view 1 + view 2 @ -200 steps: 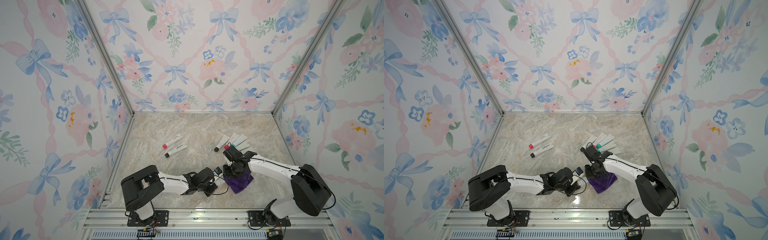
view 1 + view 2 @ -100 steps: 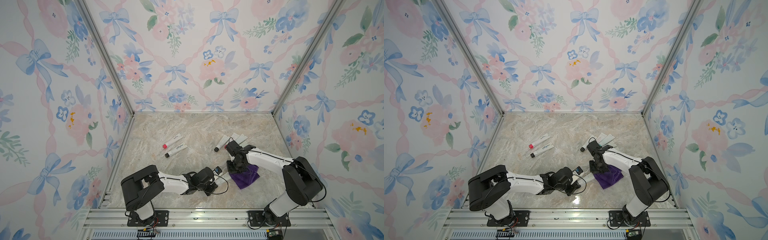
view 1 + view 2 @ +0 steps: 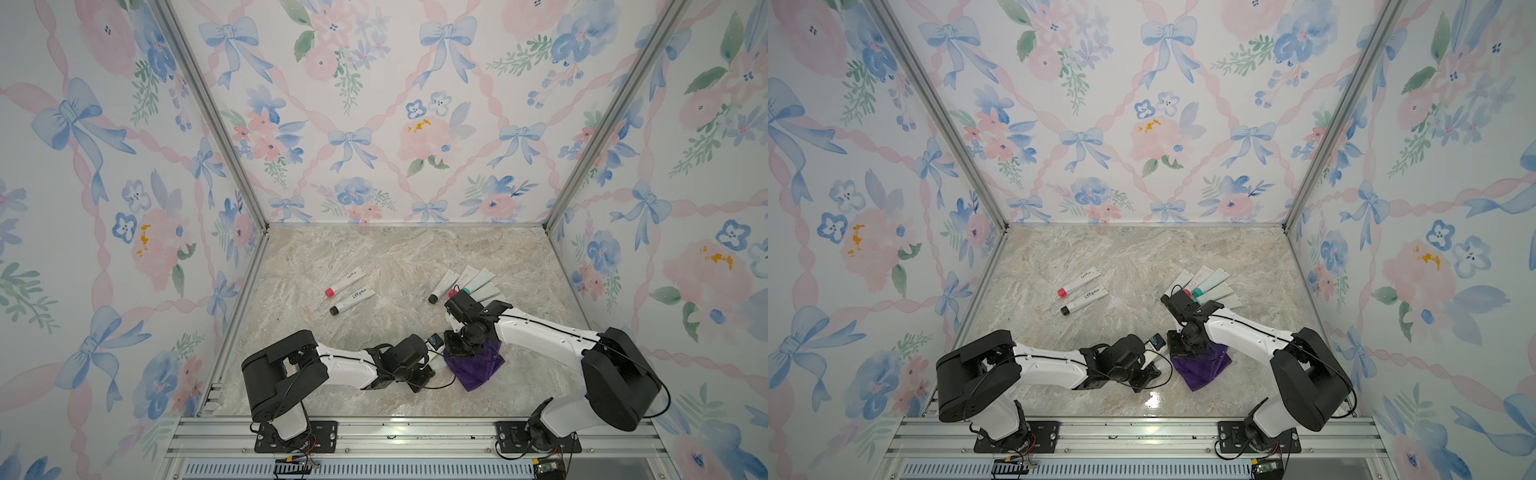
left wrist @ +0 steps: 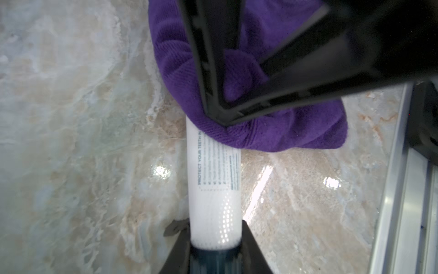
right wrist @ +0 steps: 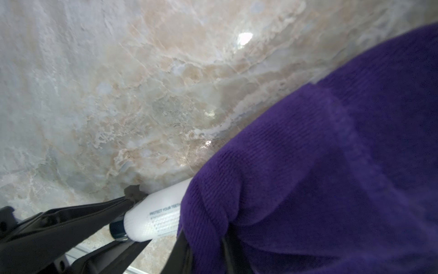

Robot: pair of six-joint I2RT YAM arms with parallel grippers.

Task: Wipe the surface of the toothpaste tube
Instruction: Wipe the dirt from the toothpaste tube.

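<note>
The white toothpaste tube lies low over the marble near the front. My left gripper is shut on its dark cap end. The same tube shows in the right wrist view and as a short white piece in a top view. A purple cloth covers the tube's far half. My right gripper is shut on a bunched fold of this cloth and presses it onto the tube. In both top views the right gripper is over the cloth, a short gap to the right of the left gripper.
Two more tubes, one red-capped and one black-capped, lie at the middle left. Several tubes fan out at the back right, close behind the right wrist. The metal rail runs along the front edge, and patterned walls enclose three sides.
My right gripper slid the cloth away along the tube and has come back toward the left gripper. The left arm has not moved.
</note>
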